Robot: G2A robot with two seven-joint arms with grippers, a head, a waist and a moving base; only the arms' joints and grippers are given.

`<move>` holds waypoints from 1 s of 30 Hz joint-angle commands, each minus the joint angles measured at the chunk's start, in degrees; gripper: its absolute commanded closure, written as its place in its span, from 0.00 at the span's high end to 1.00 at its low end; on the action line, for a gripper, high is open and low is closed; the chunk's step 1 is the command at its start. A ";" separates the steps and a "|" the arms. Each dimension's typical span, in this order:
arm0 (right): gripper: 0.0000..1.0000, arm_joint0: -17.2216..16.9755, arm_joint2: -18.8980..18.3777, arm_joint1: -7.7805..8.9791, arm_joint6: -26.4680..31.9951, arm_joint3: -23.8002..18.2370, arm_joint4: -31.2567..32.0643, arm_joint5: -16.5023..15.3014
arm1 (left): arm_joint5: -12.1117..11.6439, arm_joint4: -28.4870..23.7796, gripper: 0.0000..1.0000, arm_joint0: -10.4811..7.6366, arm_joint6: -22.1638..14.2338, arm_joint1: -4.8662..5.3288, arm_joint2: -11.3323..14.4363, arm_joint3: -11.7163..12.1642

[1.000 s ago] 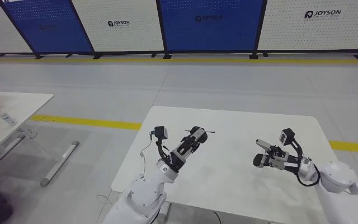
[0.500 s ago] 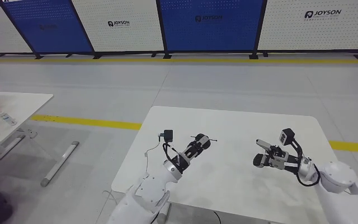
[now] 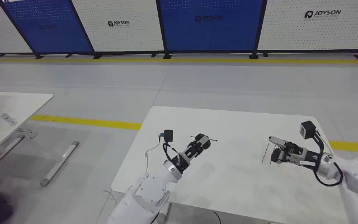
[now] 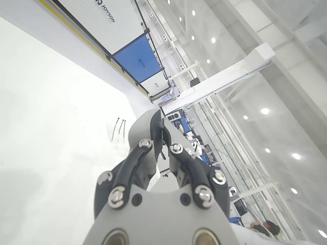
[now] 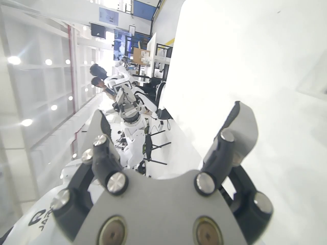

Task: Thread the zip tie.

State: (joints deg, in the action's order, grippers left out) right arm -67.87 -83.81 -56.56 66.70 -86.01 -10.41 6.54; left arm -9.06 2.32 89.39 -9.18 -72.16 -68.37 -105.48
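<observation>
A thin black zip tie (image 3: 211, 139) is pinched in my left gripper (image 3: 202, 140), which is shut on it above the left half of the white table (image 3: 235, 120). In the left wrist view the fingers (image 4: 143, 131) meet on the black strip. Three loose black zip ties (image 4: 120, 130) lie side by side on the table farther off, and they are also seen in the top view (image 3: 264, 152) just left of my right gripper (image 3: 273, 149). That right gripper (image 5: 171, 118) stands open with nothing between its fingers, low over the table's right part.
The table's right edge (image 3: 320, 140) runs close behind the right arm. Bare white tabletop (image 3: 235, 162) lies between the two arms. A second white table (image 3: 22, 103) stands far left across the floor.
The left arm shifted slightly right and lower with its zip tie, then held still. The right arm drew back to the right, uncovering the loose zip ties on the table.
</observation>
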 commanded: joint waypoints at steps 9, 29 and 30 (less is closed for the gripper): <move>1.00 -0.14 -0.93 2.11 3.41 -7.46 18.41 6.03 | 0.00 0.00 0.00 0.00 0.00 0.00 0.00 0.00; 1.00 4.19 6.85 2.53 4.71 -5.99 33.40 2.63 | 0.00 0.00 0.00 0.00 0.00 0.00 0.00 0.00; 1.00 5.25 8.14 2.39 4.68 -5.08 34.39 2.55 | 0.00 0.00 0.00 0.00 0.00 0.00 0.00 0.00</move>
State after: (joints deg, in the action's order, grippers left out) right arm -63.87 -77.23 -54.04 71.32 -92.06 22.71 9.30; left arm -9.06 2.32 89.39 -9.18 -72.16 -68.37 -105.48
